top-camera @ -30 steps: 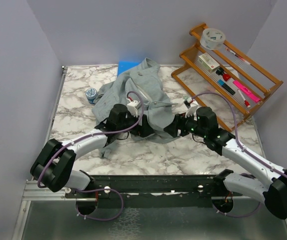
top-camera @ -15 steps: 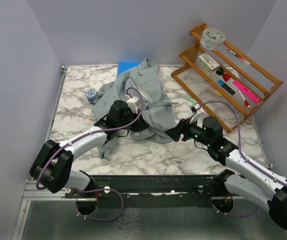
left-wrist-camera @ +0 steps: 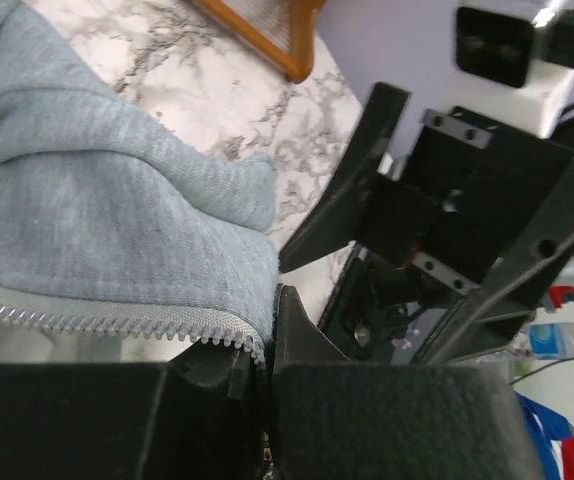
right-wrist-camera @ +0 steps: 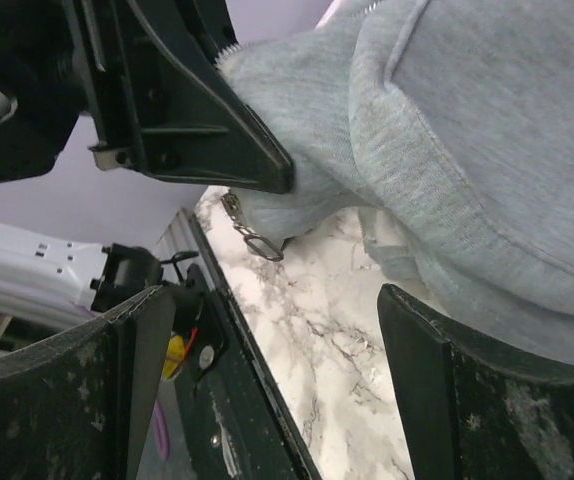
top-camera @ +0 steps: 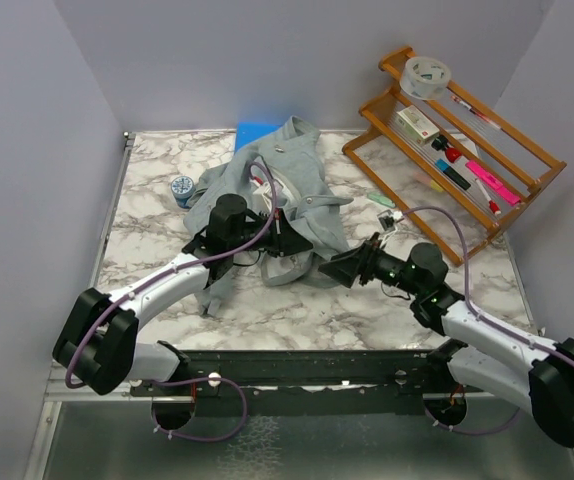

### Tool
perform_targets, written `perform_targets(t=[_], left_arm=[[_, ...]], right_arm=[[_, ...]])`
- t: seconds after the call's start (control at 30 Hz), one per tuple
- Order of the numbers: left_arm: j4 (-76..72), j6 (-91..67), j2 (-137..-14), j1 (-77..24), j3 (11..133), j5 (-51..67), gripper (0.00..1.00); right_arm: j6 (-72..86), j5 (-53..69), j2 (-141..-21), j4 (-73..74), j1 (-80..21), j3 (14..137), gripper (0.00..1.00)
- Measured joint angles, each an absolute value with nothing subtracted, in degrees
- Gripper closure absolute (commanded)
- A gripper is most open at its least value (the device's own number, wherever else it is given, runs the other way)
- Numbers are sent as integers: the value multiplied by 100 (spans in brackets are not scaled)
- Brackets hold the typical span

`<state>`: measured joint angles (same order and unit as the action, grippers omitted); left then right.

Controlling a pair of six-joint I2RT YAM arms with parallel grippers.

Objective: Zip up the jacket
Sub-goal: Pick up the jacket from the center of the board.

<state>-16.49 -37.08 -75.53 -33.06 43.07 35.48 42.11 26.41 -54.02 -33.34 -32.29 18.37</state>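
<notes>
Item under inspection: the jacket [top-camera: 285, 185], light grey fleece. It lies crumpled on the marbled surface [top-camera: 147, 240], toward the middle and rear, and partly covers a blue pad [top-camera: 255, 132] at the back edge.

Left pincer [top-camera: 289, 243]: clenched on the jacket's near front edge. In the left wrist view, the pale zipper tape [left-wrist-camera: 87, 318] runs along the fleece hem and goes in between the closed pads of the left pincer [left-wrist-camera: 267, 395]. In the right wrist view, that edge is lifted off the surface and a small metal zipper pull [right-wrist-camera: 252, 238] dangles below it.

Right pincer [top-camera: 335, 265]: released, with its fingers well apart. It faces the held edge from the right, near it but not touching it. In its own view, cloth and marble show between the fingers of the right pincer [right-wrist-camera: 272, 300].

Other items: a wooden rack [top-camera: 404, 53] at the rear right holds a tape roll [top-camera: 426, 75], a small box [top-camera: 417, 122] and several pens. A small round blue item [top-camera: 182, 188] sits just left of the jacket.

Markings: the print on the box and pens is too small to read.
</notes>
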Motion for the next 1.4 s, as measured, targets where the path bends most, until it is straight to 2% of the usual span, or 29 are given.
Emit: perform_targets(t=[0.23,0.63,0.8,1.2,1.4], left_arm=[[-2130,-4112,-7511,-3306,4305,3975,100],[-2770,-4412,-7511,-3306,4187,4254,100],[-2842,-4423,-7511,-3299,4152,4263,100],[-2995,-4458,-7511,-3297,4077,4215,100],[-3026,-4482,-7511,-3295,4075,4099,100]], right_arm=[[4460,3494,-6499,-4075,-3229,2152,7],[4652,3824,-7260,-4849,-3229,2628,9],[4801,3892,-7511,-5083,-3229,2707,19],[5050,3992,-7789,-5293,-3306,2910,34],[5100,3992,-7975,-5354,-3439,2987,49]])
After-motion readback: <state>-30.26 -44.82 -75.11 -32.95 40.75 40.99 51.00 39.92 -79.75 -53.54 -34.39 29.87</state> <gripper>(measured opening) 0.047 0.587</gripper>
